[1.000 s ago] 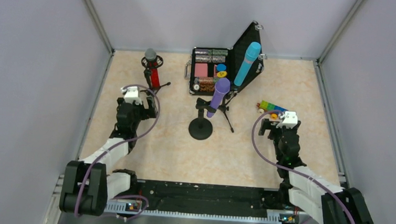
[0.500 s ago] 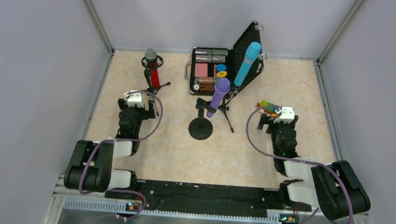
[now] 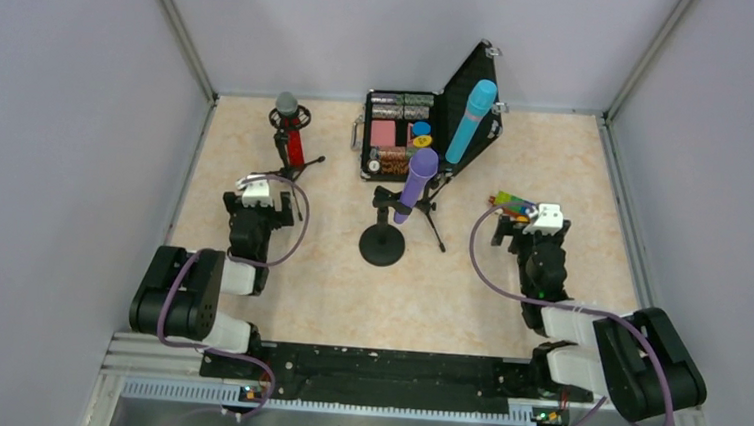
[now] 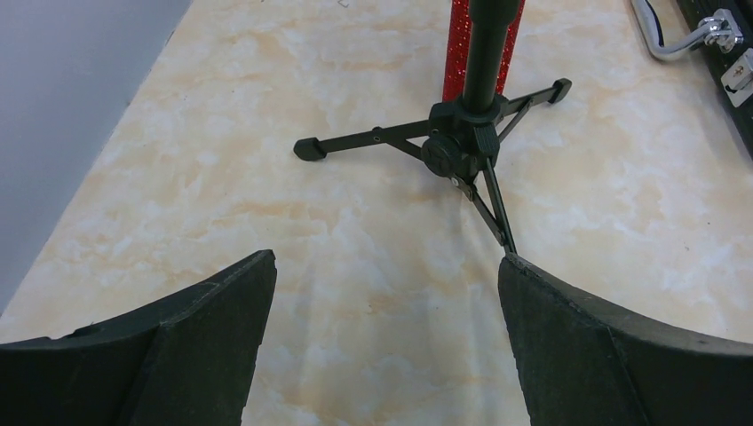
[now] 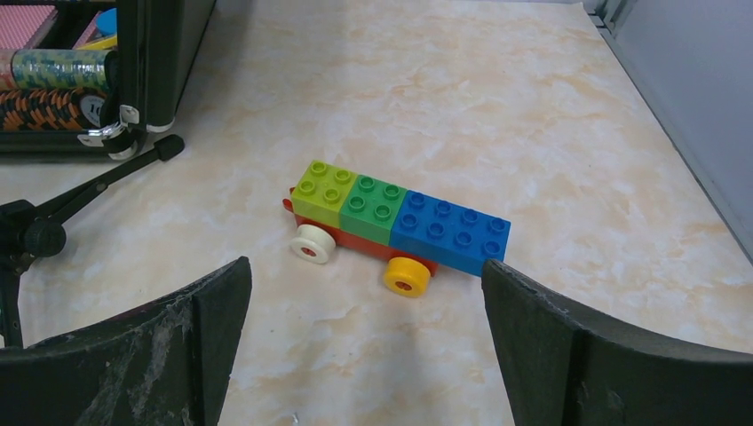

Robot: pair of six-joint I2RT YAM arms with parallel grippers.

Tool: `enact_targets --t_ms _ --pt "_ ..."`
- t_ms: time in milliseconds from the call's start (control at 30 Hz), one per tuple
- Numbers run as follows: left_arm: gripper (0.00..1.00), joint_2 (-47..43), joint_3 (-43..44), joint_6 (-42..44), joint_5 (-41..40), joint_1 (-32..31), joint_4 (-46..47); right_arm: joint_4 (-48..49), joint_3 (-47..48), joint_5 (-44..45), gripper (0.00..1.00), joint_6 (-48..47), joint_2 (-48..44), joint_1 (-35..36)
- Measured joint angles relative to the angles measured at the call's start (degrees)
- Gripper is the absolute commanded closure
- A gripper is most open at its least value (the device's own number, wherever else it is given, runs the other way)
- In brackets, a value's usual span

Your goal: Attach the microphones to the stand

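The glittery red microphone (image 3: pixel 291 145) with its silver head stands in a small black tripod stand (image 4: pixel 462 142) at the back left; its red body (image 4: pixel 455 44) shows behind the pole. In the middle, a round-base stand (image 3: pixel 383 245) carries the purple microphone (image 3: pixel 415 186). The light blue microphone (image 3: pixel 472 119) sits tilted on a taller tripod stand (image 3: pixel 437 215) behind it. My left gripper (image 4: pixel 386 262) is open just short of the red microphone's tripod, its right fingertip beside one leg. My right gripper (image 5: pixel 366 266) is open, with nothing between its fingers.
A multicoloured toy-brick car (image 5: pixel 400 222) lies just ahead of my right gripper. An open black case (image 3: pixel 399 134) with chips and small items stands at the back centre, its lid raised. Grey walls enclose the tabletop on three sides.
Both arms have shifted, their elbows drawing inward. The right gripper has edged toward the toy car. Both grippers stay open and the microphones have not moved.
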Motion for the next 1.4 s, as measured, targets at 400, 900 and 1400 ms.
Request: enact_targets --t_ms 400,900,1400 --pt "0.01 0.0 1.4 -0.2 -1.6 0.0 -1.4 -3.7 3.8 -4.3 0.01 -1.4 3.2 0.0" --pt "0.01 0.0 1.5 -0.3 -1.6 0.0 -1.9 -3.7 3.8 -11.5 0.01 -4.1 2.9 0.0" --pt "0.01 0.0 1.6 -0.3 -1.6 0.0 -1.9 -11.3 1.5 -3.2 0.01 -1.3 -25.8 -1.6"
